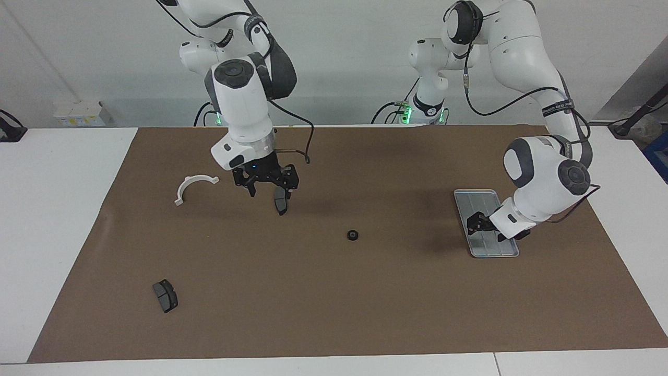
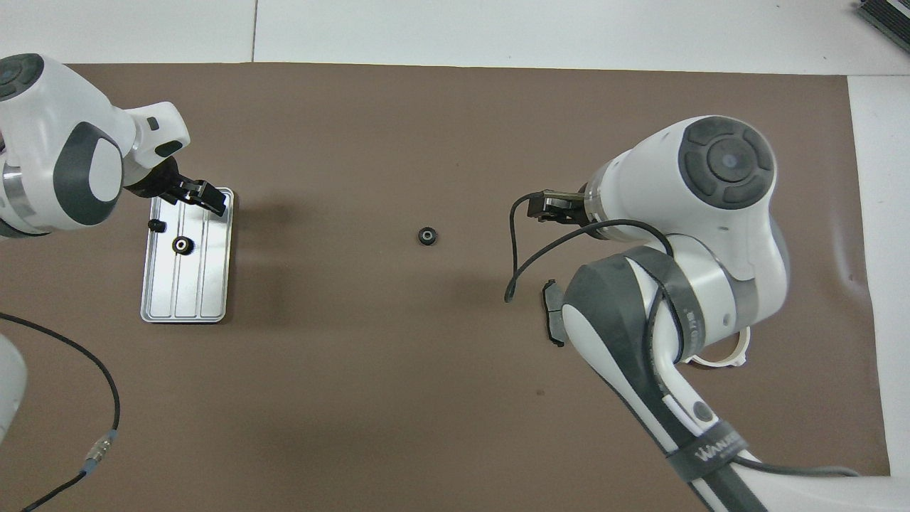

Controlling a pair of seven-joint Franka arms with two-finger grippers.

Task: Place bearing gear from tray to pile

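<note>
1. Left gripper [image 1: 489,228] hangs right over the tray [image 1: 482,250], at the end of it farther from the robots. Its fingers [image 1: 474,222] stand apart, released, nothing between them.
2. In the overhead view, two small black gears sit in the tray: one gear [image 2: 183,244] on a middle ridge, a smaller one [image 2: 154,225] just beside it, against the rim at the left arm's end. Both lie in the half of the tray farther from the robots.
3. In the facing view the left gripper covers those two, so whether it touches either one can't be told.
4. One bearing gear [image 1: 353,235] is out of the tray and flat on the brown mat [image 1: 365,303], alone, well apart from the tray toward the right arm's end of the worktop.
5. Right gripper [image 1: 267,189] hangs past that gear again from the tray, high over a dark brake pad [image 1: 282,204]. Fingers spread wide, released, gripping nothing and not touching the pad.
6. The white semicircular bracket [image 1: 194,186] lies on the mat, farther from the tray than that pad and well apart from it.
7. A second brake pad [image 1: 165,295] lies farthest from the tray, toward the right arm's end and farther from the robots than the tray is.
</note>
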